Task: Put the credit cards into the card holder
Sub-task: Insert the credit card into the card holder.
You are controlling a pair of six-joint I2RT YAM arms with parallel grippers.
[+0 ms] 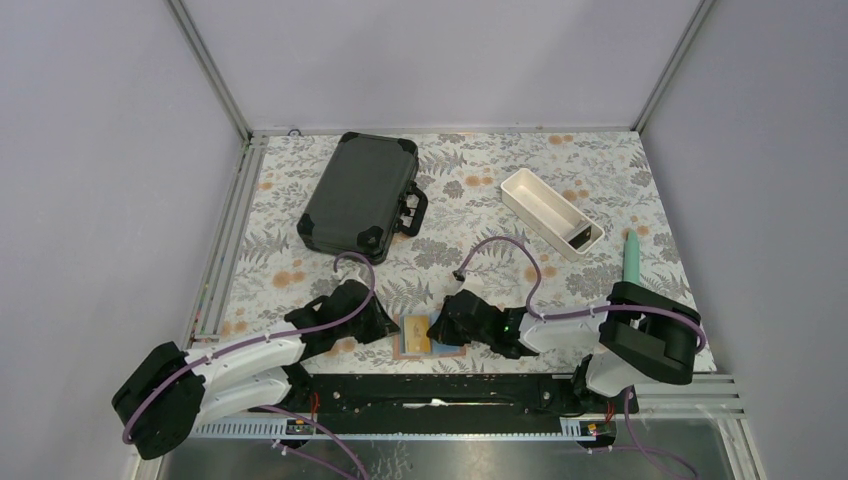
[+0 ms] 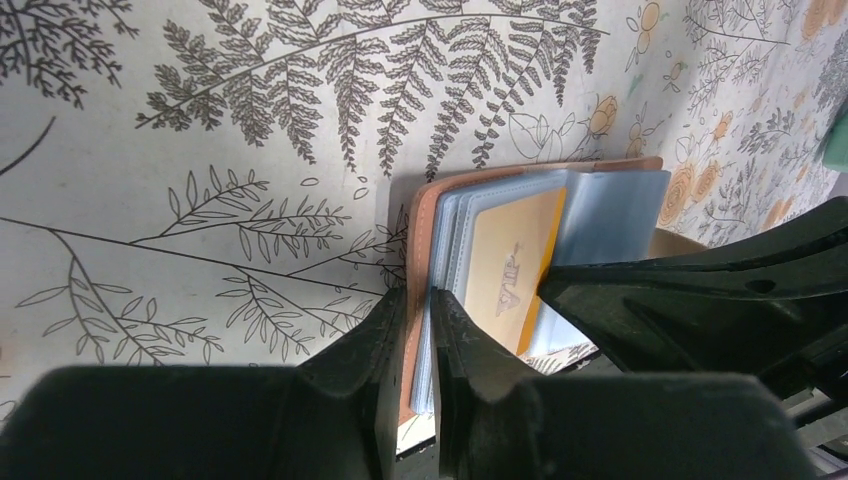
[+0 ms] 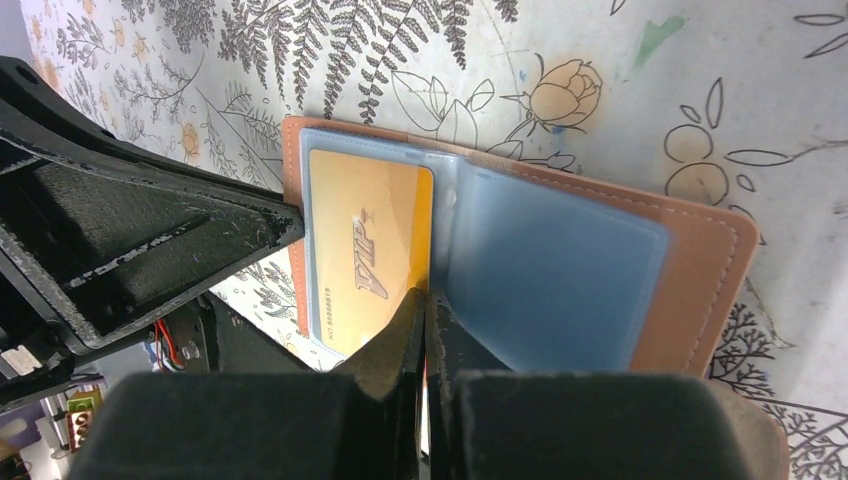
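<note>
Card holder (image 3: pixel 700 260) lies open on table (image 1: pixel 480 200), front edge, between the arms. Gold card (image 3: pixel 365 250) sits in a blue sleeve. Left gripper (image 2: pixel 418 305) clamped on the cover edge. Right gripper (image 3: pixel 425 300) fully closed, tips at the fold.

Wears white shells (image 1: pixel 250 355) over black joints (image 1: pixel 150 400), trails purple cables (image 1: pixel 500 240), ends in matte black fingers (image 3: pixel 150 235), seemingly scuffed along edges.

Soft, even overhead light, bright; shadows faint. Top view sharp throughout. Wrist views: tablecloth (image 2: pixel 200 150) crisp, fingers (image 3: pixel 395 345) blurred up close (faint sheen on card holder (image 3: pixel 560 270) plastic).
</note>
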